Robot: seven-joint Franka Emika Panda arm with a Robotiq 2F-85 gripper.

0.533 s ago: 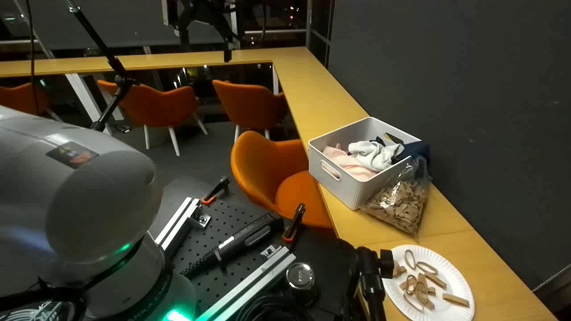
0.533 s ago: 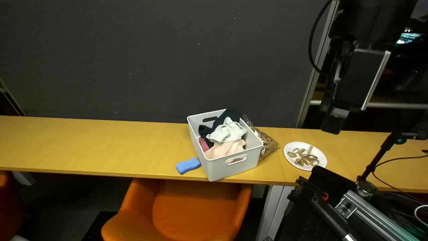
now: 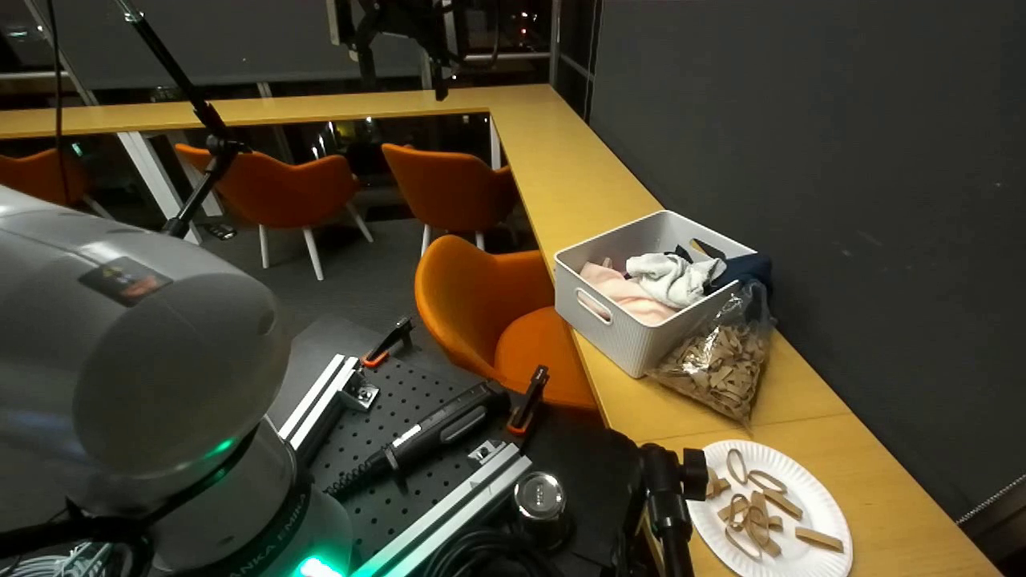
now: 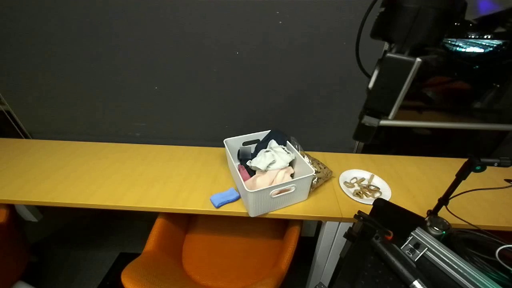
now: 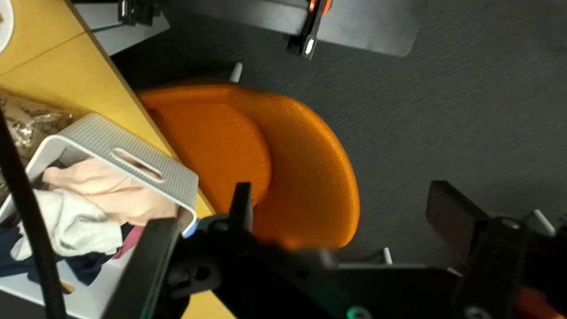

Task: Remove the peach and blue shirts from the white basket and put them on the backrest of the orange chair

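The tool (image 3: 405, 85) hangs high and apart from the basket (image 4: 260, 204), its jaws wide with nothing between them. Both shirts are in the basket on the tabletop (image 4: 120, 176): the peach shirt (image 5: 117, 192) just inside the slotted wall facing the chair (image 3: 513, 336), the navy shirt (image 3: 744, 268) toward the far end, rising over the rim and partly under the white cloth (image 4: 273, 157).

The step in hand looks to be the reach for a first shirt, and the peach one seems easier, since much of it shows. Come down from straight above, both fingers (image 5: 452, 221) inside the wall, and pinch a raised fold well into the fabric. Too near the white cloth and that may come along; too near the wall and a finger may land on the rim. Lift slowly and high, as the fabric will likely trail and could snag in the slot. The chair stands just beside the tabletop, so the carry should be short; drape across the backrest (image 5: 310, 177) with weight on both sides, or it may slide off.
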